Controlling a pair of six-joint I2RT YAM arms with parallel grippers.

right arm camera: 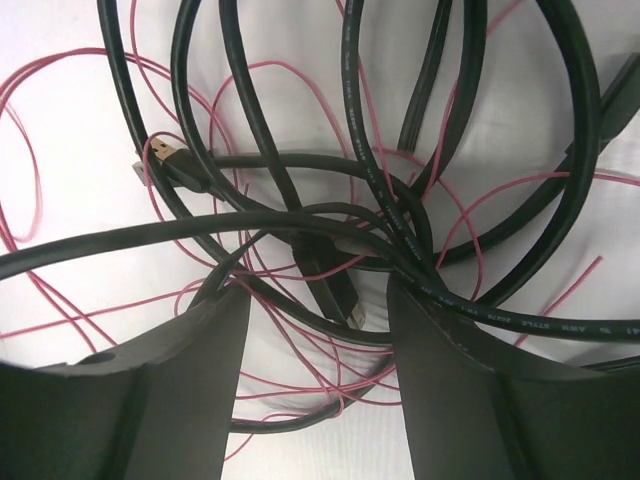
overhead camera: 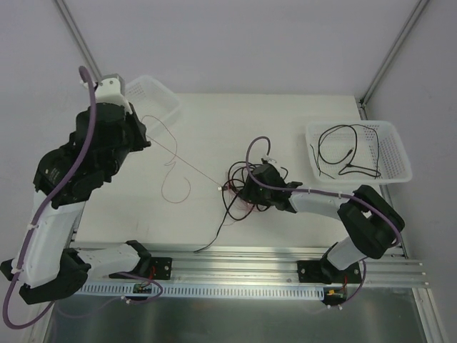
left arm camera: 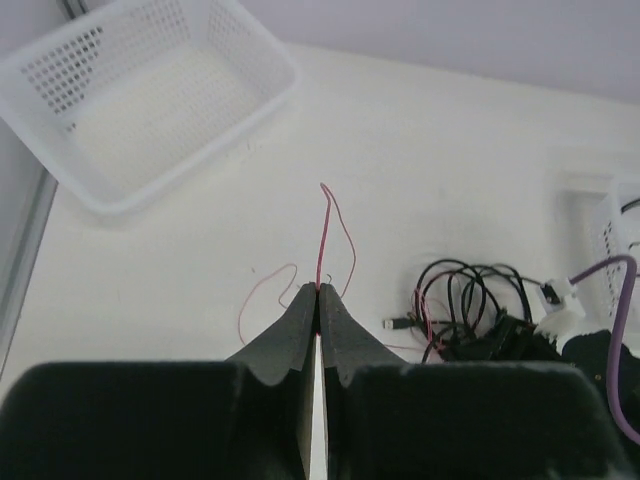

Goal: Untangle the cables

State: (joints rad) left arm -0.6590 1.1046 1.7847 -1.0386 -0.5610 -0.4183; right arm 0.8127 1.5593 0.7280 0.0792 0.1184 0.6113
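Note:
A tangle of black cables (overhead camera: 239, 187) and thin red wires lies at the table's middle. My right gripper (overhead camera: 251, 187) is down on it, open, its fingers (right arm camera: 200, 350) straddling black cables (right arm camera: 330, 290) and red wires (right arm camera: 300, 330). A gold USB plug (right arm camera: 165, 155) shows among them. My left gripper (overhead camera: 143, 136) is raised at the left, shut on a red wire (left arm camera: 322, 225). That wire (overhead camera: 175, 168) runs taut from it towards the tangle and loops on the table. The tangle also shows in the left wrist view (left arm camera: 465, 310).
An empty white basket (overhead camera: 153, 100) stands at the back left, also in the left wrist view (left arm camera: 150, 100). A second white basket (overhead camera: 389, 139) at the right holds black cables (overhead camera: 346, 153). An aluminium rail (overhead camera: 250, 268) runs along the near edge.

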